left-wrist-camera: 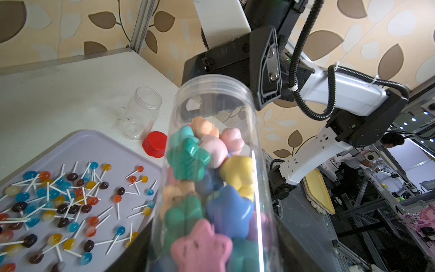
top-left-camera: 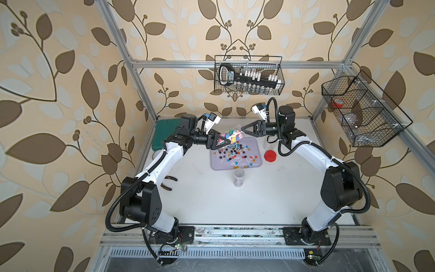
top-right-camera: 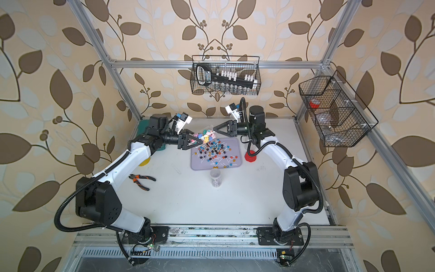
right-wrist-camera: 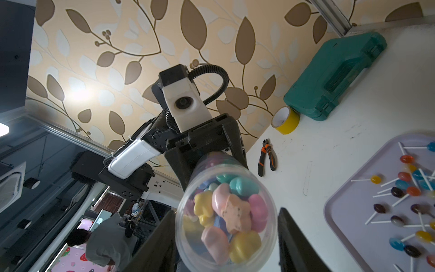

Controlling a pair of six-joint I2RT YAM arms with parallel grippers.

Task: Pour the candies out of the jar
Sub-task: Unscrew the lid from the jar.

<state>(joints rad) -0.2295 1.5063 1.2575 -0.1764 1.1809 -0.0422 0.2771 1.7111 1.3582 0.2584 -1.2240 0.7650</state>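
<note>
jar: star candies, left end effector gripping | tray: lollipops | right end effector closed on jar mouth

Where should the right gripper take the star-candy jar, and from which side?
Probably the clear wall just behind the threaded mouth, coming from the mouth end. The left gripper clamps the jar's base end, so only the mouth end is free; the round wall suits the right gripper's jaws closing across it, leaving the star candies a clear exit.

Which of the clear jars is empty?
The jar beside the red lid. The gripped jar holds star candies; the front jar by the tray holds speckled bits.
</note>
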